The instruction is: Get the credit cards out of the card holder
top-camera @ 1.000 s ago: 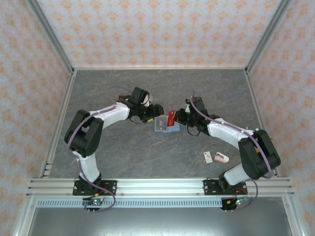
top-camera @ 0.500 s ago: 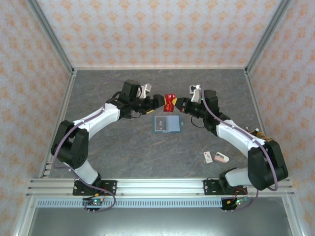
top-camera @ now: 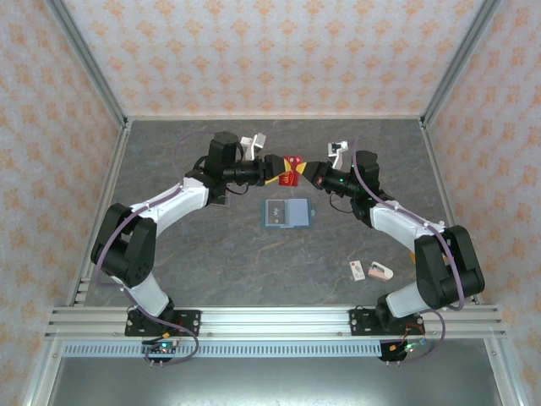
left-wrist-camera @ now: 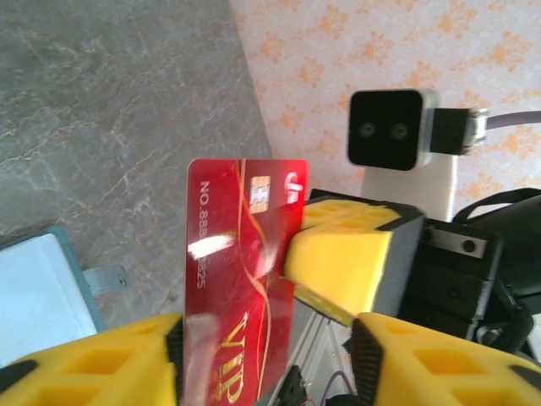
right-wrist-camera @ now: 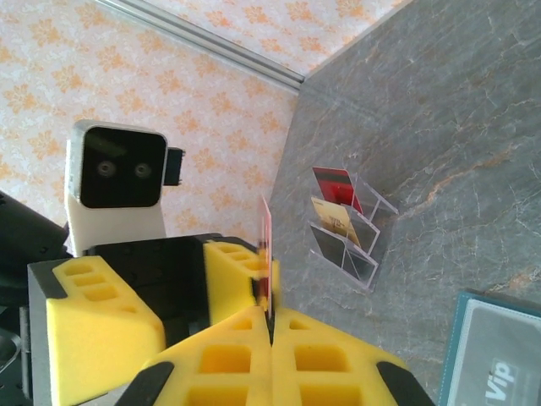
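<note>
Right jaws pinching red card edge, left jaws spread around it

Red credit card now lifted clear of card holder, carried rearward by right hand; left hand brought around it.

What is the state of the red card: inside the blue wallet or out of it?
Out. The right tool holds the red card in the air, apart from the wallet lying on the table.
</note>
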